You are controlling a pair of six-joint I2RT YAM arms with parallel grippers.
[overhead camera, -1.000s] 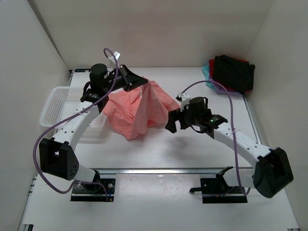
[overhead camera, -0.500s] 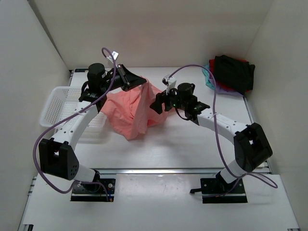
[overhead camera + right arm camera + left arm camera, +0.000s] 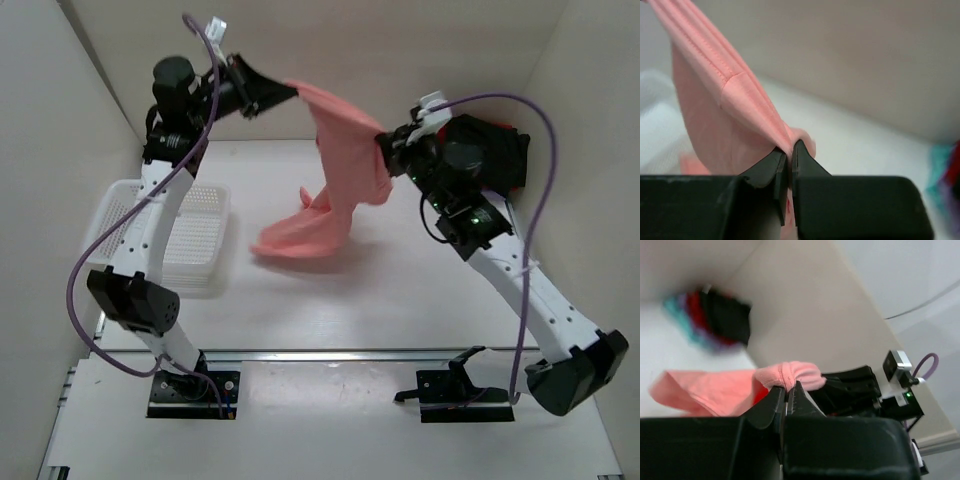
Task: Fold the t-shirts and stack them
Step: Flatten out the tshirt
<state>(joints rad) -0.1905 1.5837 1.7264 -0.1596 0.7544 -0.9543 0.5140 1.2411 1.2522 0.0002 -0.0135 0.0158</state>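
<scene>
Left hand (image 3: pixel 288 90) is clamped on a bunched fold of the salmon-pink t-shirt (image 3: pixel 338 165). In the left wrist view the jaws are pinched w/ cloth squeezed btwn them (image 3: pixel 788 390). Left arm stands tall from its base at the near-left corner, w/ the wrist bent so the hand points right, high over the far-left part of the table (image 3: pixel 400 290).

Right hand (image 3: pixel 384 142) is also closed on the shirt, and the right wrist view shows a pleated hem nipped btwn its tips (image 3: pixel 789 150). Right arm reaches from the near-right corner toward the far edge, hand pointing left.

Shirt's top edge is strung btwn the two hands, running left-right over the far half. The rest hangs down, long axis slanting far-to-near, and the lower end lies on the table near centre, pointing toward the near-left corner. Collar & sleeves can't be told apart in the folds.

Folded t-shirts (image 3: pixel 492 150) sit in the far-right corner, black on top, partly hidden behind the right wrist. They're blurred in the left wrist view (image 3: pixel 720 320) and cut to a teal/red sliver at the frame edge in the right wrist view (image 3: pixel 946 167).

White basket (image 3: pixel 190 235) sits by the left edge.
</scene>
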